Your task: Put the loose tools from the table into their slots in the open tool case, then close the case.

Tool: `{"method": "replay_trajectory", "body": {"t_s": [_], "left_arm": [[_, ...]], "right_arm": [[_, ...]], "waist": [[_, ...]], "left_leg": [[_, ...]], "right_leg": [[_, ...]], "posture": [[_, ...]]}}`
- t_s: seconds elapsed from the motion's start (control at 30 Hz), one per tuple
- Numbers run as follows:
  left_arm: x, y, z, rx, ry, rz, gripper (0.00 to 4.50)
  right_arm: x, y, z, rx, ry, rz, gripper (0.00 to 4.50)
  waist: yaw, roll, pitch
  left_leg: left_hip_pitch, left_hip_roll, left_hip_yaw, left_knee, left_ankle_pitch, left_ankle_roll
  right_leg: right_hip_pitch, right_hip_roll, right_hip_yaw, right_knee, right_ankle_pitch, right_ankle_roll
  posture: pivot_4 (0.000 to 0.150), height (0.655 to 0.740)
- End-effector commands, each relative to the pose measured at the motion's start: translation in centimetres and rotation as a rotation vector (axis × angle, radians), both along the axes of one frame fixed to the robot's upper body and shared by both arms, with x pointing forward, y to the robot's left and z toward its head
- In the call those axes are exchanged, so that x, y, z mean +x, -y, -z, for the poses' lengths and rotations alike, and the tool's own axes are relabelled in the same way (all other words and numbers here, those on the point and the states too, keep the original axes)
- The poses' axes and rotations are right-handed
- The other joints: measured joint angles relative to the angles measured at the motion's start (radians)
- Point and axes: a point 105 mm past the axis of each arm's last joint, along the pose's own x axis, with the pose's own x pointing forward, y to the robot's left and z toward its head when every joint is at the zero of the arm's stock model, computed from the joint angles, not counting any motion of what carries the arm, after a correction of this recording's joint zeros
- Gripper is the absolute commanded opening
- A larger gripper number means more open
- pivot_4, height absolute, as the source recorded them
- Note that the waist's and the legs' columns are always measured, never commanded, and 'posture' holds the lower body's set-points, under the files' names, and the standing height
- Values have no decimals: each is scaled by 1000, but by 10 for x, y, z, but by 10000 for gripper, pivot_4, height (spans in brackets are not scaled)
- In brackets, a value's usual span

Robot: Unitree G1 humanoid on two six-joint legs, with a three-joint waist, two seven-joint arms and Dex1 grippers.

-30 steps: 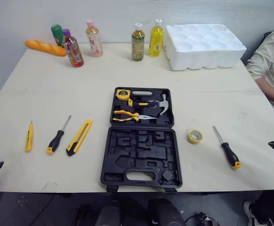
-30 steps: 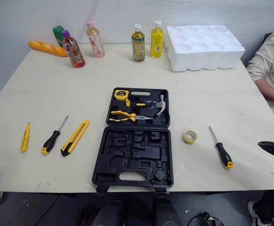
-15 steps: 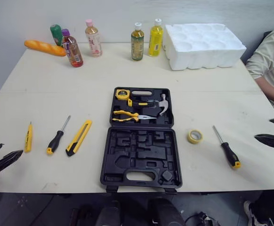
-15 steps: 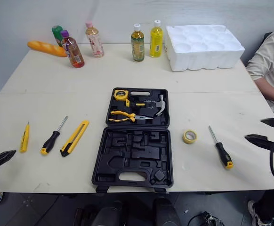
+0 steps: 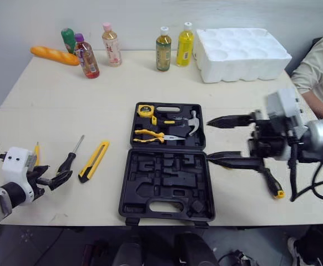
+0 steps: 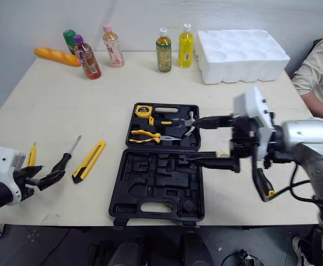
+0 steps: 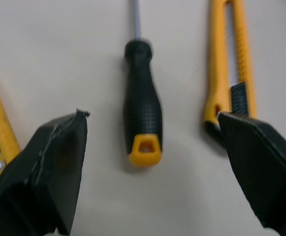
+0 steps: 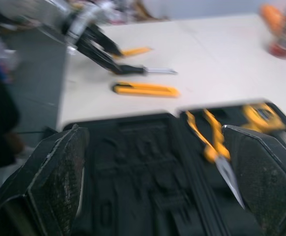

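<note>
We see a black plastic tool case (image 5: 167, 191) lying flat and wide open near the front edge of the table (image 5: 122, 83). Its nearer half shows bare moulded slots, and its farther half holds a yellow tape measure (image 5: 145, 110), yellow-handled pliers (image 5: 149, 136) and a hammer (image 5: 190, 123). To its left lie a slim yellow tool (image 6: 31, 154), a black-handled screwdriver (image 7: 142, 113) with a yellow end cap, and a yellow utility knife (image 5: 94, 161) nearest the case; to its right lies a second black-and-yellow screwdriver (image 5: 272, 184), handle toward the front edge.
</note>
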Motion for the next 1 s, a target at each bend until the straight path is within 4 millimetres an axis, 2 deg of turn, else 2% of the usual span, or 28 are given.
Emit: {"method": "replay_trajectory", "body": {"t_s": [0.03, 0.17, 0.43, 0.53, 0.73, 0.8, 0.87, 1.0], "left_arm": [[6, -2, -2, 29, -16, -1, 44455], [12, -6, 5, 62, -46, 0, 44455], [23, -5, 18, 86, -69, 27, 44455], [25, -4, 24, 53, -85, 22, 36155], [24, -9, 29, 48, -107, 6, 11655], [28, -9, 21, 41, -72, 10, 11057], [37, -5, 4, 96, 10, 53, 11057], [51, 25, -37, 197, 114, 259, 11057]], "right_arm": [[-5, -20, 2, -17, 30, -86, 45000], [-2, -34, 9, -26, 40, -130, 45000], [5, -42, 14, -16, 65, -135, 45000], [6, -42, 14, -15, 73, -133, 45000], [10, -43, 13, -10, 96, -111, 45000], [11, -43, 12, -10, 101, -107, 45000], [12, -41, 12, -10, 103, -101, 45000], [14, -36, 14, -21, 98, -76, 45000]], "waist": [[0, 0, 0], [0, -1, 0], [3, 0, 0], [3, 0, 0], [2, 0, 0], [3, 1, 0], [3, 1, 0], [3, -1, 0]], "left_leg": [[0, 0, 0, 0, 0, 0], [-1, 0, -1, 0, 0, 0], [0, 0, -1, 0, 0, -1], [0, 0, -1, 0, 1, -1], [0, 0, -1, 0, 1, -1], [0, 0, -1, 0, 1, -1], [0, 0, -2, 0, 1, -1], [-1, 0, -3, 0, 1, -1]], "right_leg": [[0, 0, 0, -1, 0, 0], [0, 0, -1, -1, 0, 0], [0, 0, -1, 0, 0, 0], [0, -1, -1, 0, 0, 0], [0, -1, -1, 0, 0, 0], [0, -1, -1, 1, 0, 0], [0, -1, -2, 1, 0, 0], [0, -1, -3, 0, 0, 0]], "posture": [[1500, 7400], [1500, 7400], [1500, 7400], [1500, 7400], [1500, 7400], [1500, 7400], [1500, 7400], [1500, 7400]]}}
